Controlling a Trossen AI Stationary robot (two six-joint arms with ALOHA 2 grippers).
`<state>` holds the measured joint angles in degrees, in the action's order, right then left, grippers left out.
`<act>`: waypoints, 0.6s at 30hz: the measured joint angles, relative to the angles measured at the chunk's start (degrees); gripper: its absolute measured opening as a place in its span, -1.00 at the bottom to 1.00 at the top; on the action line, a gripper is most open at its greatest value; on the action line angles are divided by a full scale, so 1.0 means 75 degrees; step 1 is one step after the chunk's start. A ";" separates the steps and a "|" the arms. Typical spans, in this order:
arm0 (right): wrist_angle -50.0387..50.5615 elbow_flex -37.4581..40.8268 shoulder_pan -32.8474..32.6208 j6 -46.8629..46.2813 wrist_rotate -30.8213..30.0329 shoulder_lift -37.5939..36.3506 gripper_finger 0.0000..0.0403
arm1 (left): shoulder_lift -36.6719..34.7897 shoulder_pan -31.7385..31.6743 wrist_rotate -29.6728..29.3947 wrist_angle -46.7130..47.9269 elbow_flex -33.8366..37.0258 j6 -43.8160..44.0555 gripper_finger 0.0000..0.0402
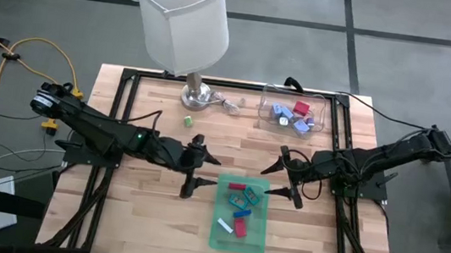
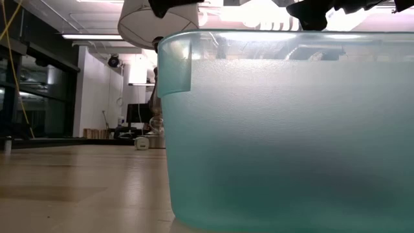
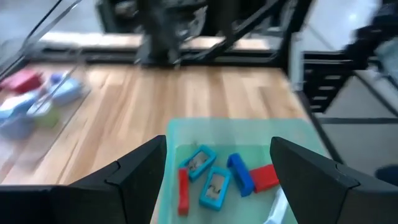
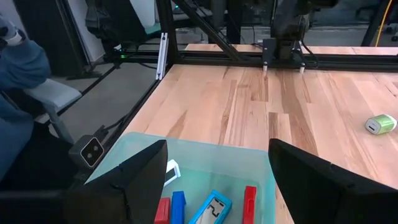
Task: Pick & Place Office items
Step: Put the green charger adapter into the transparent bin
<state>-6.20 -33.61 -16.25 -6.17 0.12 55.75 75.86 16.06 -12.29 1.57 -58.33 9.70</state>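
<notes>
Office items (image 1: 241, 207) lie in the green tray (image 1: 256, 245); more sit in the clear container (image 1: 322, 112) beyond it. Left gripper (image 1: 189, 176) and right gripper (image 1: 293, 185) flank the tray's far end, fingers spread, empty. Pieces appear light, rigid, smooth; grip across the narrow flat sides.

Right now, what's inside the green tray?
In the green tray: two teal clips, a blue block, red block, red stick, a white piece. The left gripper's fingers are by its far left corner.
</notes>
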 joint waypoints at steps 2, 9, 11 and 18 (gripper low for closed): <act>0.0000 0.0000 0.0000 0.0000 0.0003 0.0000 0.32 | 0.0014 0.0000 -0.0488 0.0344 0.0000 0.0448 0.39; 0.0000 0.0000 0.0000 0.0000 0.0003 0.0000 0.32 | 0.0023 -0.0004 -0.2576 0.2016 0.0003 0.2252 0.38; 0.0000 0.0000 0.0000 0.0000 0.0003 0.0000 0.32 | 0.0120 -0.0073 -0.3156 0.2208 0.0003 0.2591 0.38; -0.0002 0.0000 0.0000 -0.0003 0.0003 0.0000 0.32 | 0.0837 -0.0662 -0.4420 0.2357 0.0006 0.3679 0.38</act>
<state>-6.21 -33.61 -16.25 -6.20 0.14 55.75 82.13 11.10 -45.45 19.25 -58.28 37.29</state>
